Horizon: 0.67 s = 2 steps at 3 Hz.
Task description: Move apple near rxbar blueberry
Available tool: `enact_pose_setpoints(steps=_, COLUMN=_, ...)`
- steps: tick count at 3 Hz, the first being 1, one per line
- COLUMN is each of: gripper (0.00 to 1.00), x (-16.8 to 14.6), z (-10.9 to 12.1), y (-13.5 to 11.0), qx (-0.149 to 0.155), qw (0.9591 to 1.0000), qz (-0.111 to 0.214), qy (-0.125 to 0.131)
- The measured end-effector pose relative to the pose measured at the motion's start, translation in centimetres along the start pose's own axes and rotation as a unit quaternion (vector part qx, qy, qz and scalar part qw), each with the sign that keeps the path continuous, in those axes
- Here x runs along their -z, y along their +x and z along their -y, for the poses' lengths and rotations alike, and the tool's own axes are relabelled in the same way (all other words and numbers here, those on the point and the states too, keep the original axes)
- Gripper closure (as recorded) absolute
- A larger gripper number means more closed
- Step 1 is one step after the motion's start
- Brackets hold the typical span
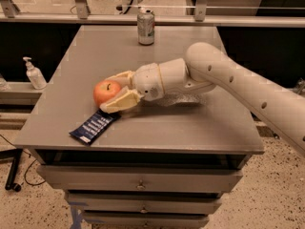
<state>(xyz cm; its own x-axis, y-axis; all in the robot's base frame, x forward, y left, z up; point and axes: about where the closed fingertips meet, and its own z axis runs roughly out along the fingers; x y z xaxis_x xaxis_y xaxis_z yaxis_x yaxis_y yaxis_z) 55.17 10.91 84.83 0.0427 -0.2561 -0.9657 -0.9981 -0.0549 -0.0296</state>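
Currently the gripper (107,95) is opening at the apple (104,90), just behind the rxbar blueberry (94,126) near the table's (200,128) front-left edge. Risk: on release, the round apple may roll onto the wrapper or over the edge.

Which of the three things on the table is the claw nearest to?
The red apple: the claw, over the table left of centre, is opening at it. The blue bar lies free beside it; the can stands far back.
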Motion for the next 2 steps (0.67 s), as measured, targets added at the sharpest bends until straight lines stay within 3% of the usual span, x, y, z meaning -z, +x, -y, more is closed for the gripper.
enact_pose_setpoints(steps=2, gripper=0.12, x=-0.97, z=0.09, y=-0.32, qx=0.001, qw=1.0, qz=0.0, qy=-0.009)
